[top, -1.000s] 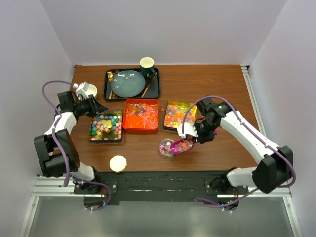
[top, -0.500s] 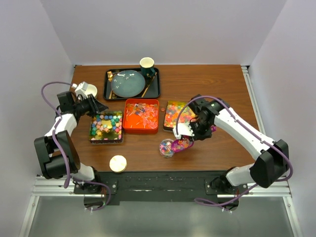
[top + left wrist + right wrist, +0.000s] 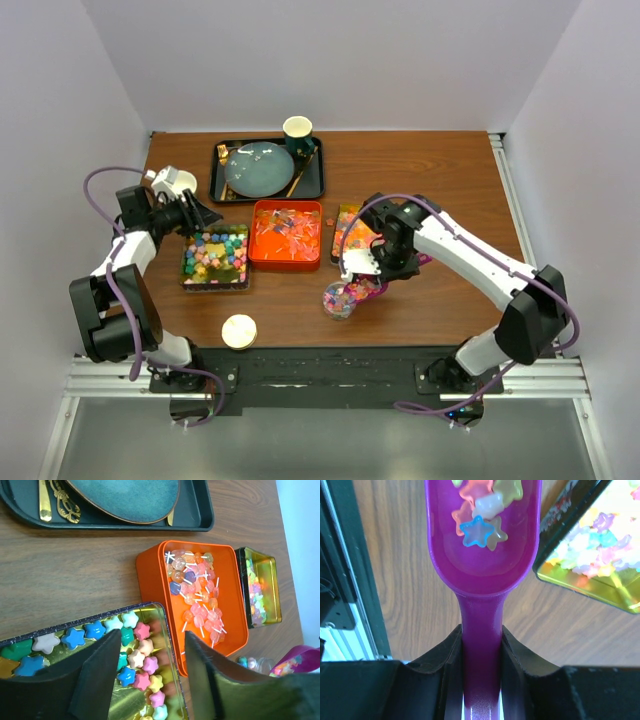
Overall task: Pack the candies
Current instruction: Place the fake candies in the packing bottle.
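In the right gripper (image 3: 481,635), clamped tight by its handle: the purple scoop (image 3: 482,555), a few translucent star-shaped candies (image 3: 477,530) in its bowl, the far end of the bowl cut off by the right wrist view. From above, scoop mouth right at a small clear jar (image 3: 338,300) toward the front of the table (image 3: 450,180); touching or not, impossible to tell, and the jar's fill only a speckle of colour. Over the gold-lined tin (image 3: 162,622) of opaque stars at the left, the left gripper (image 3: 152,640), spread apart and gripping nothing; near end of that tin hidden behind the 2 dark fingers (image 3: 95,680). More candies in 2 other tins: ones on white sticks in the orange tin (image 3: 150,570) in the middle, pale stars in the gold tin (image 3: 348,225) on the right, partly covered by the right arm from above. Behind the tins, a black tray (image 3: 218,185) with a teal plate (image 3: 258,168) and a cup (image 3: 298,133). Round gold lid (image 3: 239,331) alone near the front edge, apart from the jar. White object (image 3: 175,180) beside the left wrist, too small to identify.
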You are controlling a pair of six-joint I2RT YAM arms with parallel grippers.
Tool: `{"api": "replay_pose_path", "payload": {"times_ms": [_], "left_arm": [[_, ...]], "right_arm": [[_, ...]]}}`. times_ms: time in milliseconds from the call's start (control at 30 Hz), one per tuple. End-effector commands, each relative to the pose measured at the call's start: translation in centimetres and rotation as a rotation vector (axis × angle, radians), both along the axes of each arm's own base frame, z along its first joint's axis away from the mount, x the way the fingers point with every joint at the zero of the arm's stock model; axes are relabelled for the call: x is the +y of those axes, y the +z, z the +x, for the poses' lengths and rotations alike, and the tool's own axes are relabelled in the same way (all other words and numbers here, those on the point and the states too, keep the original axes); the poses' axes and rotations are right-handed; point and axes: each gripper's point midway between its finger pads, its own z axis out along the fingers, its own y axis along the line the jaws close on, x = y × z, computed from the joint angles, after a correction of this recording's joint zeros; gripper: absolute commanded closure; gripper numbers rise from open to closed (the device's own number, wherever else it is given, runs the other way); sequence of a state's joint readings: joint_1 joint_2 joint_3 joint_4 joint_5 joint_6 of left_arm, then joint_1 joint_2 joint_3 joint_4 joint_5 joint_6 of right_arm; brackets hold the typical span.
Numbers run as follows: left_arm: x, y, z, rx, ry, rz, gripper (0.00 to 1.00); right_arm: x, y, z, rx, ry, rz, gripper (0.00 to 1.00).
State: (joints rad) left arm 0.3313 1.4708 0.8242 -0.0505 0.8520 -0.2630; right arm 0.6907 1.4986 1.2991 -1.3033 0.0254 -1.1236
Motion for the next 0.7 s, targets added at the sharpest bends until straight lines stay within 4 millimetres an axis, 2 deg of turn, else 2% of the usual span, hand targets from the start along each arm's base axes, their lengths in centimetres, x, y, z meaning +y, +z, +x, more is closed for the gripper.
{"api": "replay_pose_path", "payload": {"times_ms": [0, 133, 333, 500, 667], "left_arm": [[-0.1, 0.9, 0.9, -0.009, 0.015, 0.007, 0.38], [-0.5, 1.5, 1.5, -0.008, 0.004, 0.030, 0.30], [-1.3, 2.4, 2.1, -0.040, -0.018, 0.060, 0.25], [-1.7, 3.3, 2.6, -0.061, -0.031, 0.076, 0.24], [-2.8, 3.7, 2.6, -0.108, -0.091, 0.138, 0.23]], "right_arm": [[-0.8, 1.8, 0.4, -0.050, -0.029, -0.086, 1.00], [-0.4, 2.3, 0.1, -0.054, -0.018, -0.114, 1.00], [-0.9, 2.5, -0.5, -0.062, 0.022, -0.190, 1.00], [-1.9, 3.2, -0.8, -0.064, 0.039, -0.242, 1.00], [-2.5, 4.9, -1.2, -0.100, 0.035, -0.217, 1.00]]}}
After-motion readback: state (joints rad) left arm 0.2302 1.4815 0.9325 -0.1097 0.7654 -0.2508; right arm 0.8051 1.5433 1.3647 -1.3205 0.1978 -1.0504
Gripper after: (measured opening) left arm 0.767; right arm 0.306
